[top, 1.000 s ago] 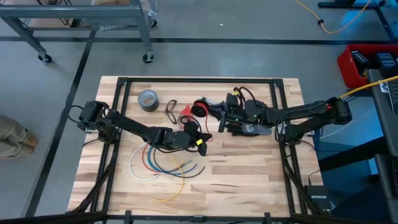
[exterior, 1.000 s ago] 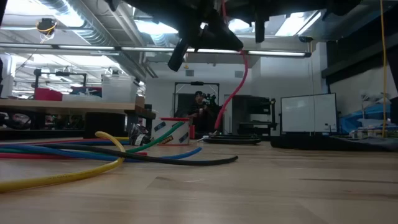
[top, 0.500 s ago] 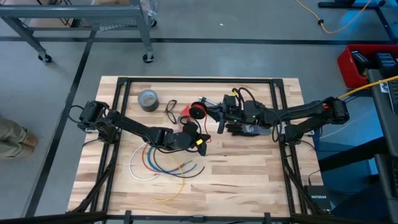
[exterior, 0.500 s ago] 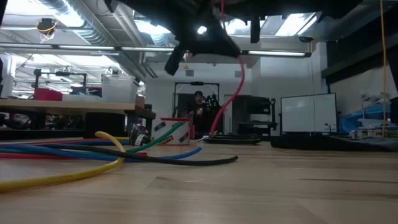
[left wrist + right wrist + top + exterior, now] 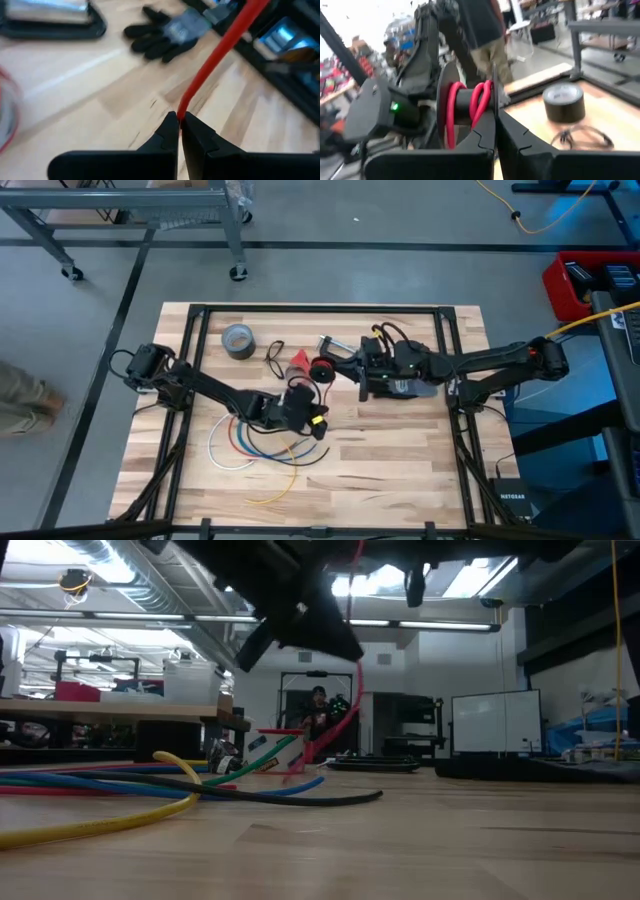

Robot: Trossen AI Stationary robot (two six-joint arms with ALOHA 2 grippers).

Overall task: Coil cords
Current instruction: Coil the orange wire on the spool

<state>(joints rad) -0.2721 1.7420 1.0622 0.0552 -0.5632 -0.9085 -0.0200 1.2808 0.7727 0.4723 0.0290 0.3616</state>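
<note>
Left end effector (image 5: 178,117) pinches your red wire (image 5: 215,60) above mid-desk (image 5: 400,480); right end effector (image 5: 495,120) is pressed together on the black spool (image 5: 451,107), raised near the grey tape roll (image 5: 238,339).

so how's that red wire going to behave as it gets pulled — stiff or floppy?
Probably floppy: the red wire hangs in a loose curve in the low view. It likely goes straight only under tension, as where it leaves the shut left claw. It seems to bend easily, lying in tight turns on the black spool that the shut right claw holds.
</note>
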